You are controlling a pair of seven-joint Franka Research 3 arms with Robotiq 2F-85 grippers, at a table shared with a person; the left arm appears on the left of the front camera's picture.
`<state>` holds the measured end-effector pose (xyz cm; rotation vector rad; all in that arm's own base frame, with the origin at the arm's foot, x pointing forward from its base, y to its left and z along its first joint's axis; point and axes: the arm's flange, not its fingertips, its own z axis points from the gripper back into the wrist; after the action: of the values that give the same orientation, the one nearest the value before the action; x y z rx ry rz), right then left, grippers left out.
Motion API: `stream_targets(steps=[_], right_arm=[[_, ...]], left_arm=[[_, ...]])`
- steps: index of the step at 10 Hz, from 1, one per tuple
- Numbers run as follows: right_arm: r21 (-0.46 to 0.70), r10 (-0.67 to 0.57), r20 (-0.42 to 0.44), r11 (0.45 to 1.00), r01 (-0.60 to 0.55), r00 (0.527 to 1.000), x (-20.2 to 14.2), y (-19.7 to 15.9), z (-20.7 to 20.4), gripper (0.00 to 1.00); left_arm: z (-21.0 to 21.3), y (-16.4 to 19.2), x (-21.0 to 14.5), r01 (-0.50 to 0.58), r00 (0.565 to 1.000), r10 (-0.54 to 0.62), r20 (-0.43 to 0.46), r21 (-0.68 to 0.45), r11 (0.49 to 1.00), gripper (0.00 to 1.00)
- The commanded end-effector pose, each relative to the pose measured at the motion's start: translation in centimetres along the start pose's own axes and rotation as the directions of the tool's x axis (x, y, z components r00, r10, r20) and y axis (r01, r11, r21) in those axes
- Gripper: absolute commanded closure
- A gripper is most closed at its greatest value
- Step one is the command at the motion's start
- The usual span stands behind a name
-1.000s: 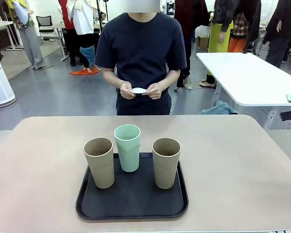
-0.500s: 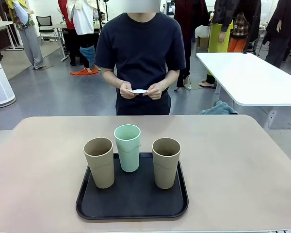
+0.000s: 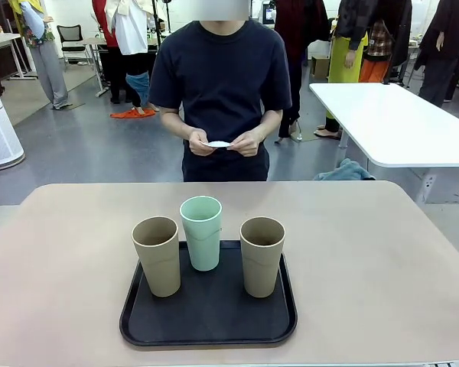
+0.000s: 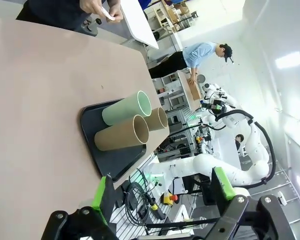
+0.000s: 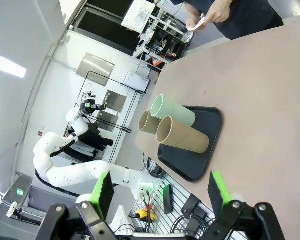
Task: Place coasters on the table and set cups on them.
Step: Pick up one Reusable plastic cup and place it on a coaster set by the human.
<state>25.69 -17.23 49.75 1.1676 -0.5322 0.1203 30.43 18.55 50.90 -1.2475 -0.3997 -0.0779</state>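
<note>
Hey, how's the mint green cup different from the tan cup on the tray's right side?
The mint green cup is pale green; the right tan cup is tan-brown. The mint green cup stands at the far edge of the black tray, mid-width; the right tan cup stands nearer the robot, by the right edge. Both are upright, tapered and handleless.

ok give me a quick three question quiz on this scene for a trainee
1. True or false: all three cups stand on the black tray.
2. Where are the white coasters? A: on the tray. B: in the person's hands. C: under the cups.
3. Fill in: the middle cup, between the two tan ones, is pale ___.
Key: 1 true; 2 B; 3 green.
</note>
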Motion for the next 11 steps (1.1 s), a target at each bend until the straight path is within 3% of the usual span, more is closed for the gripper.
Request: stream_targets(steps=[1,11], right_arm=[[0.019,0.004,0.009,1.0,-0.004,1.0,0.08,-0.13,0.05,0.0],[0.019,0.004,0.009,1.0,-0.004,1.0,0.08,-0.13,0.05,0.0]], left_arm=[[0.11,-0.08,0.0,-0.003,1.0,0.003,0.005,-0.015,1.0,0.0],[0.11,-0.08,0.0,-0.003,1.0,0.003,0.005,-0.015,1.0,0.0]])
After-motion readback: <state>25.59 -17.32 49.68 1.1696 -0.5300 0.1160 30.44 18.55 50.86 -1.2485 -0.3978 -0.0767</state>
